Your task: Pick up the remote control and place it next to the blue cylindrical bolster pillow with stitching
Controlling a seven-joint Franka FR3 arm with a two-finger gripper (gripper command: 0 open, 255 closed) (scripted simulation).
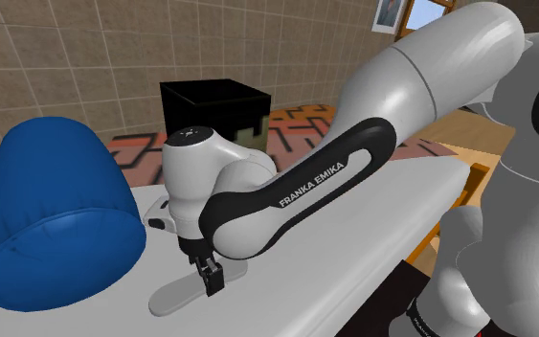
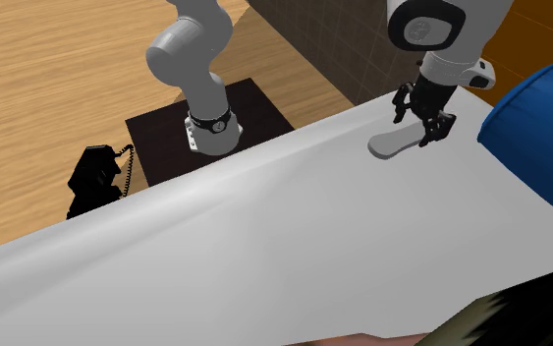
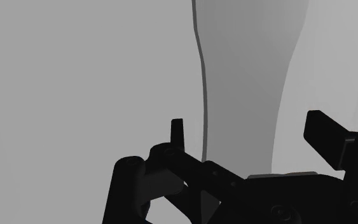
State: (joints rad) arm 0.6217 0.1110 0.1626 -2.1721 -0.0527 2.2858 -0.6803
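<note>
Lying flat on white surface [image 2: 264, 246], remote [image 1: 173, 295]: plain pale grey, elongated, round-ended; hand [image 1: 210, 281] open, straddling it without touching.

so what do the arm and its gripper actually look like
The arm has smooth, rounded white links with dark joint sections, one bearing white FRANKA EMIKA lettering. The gripper is all black with two slim fingers.

Blue pillow [image 2: 537, 123] cut by edge; gripper [image 2: 433, 133] covers remote [image 2: 392, 144] end.
</note>
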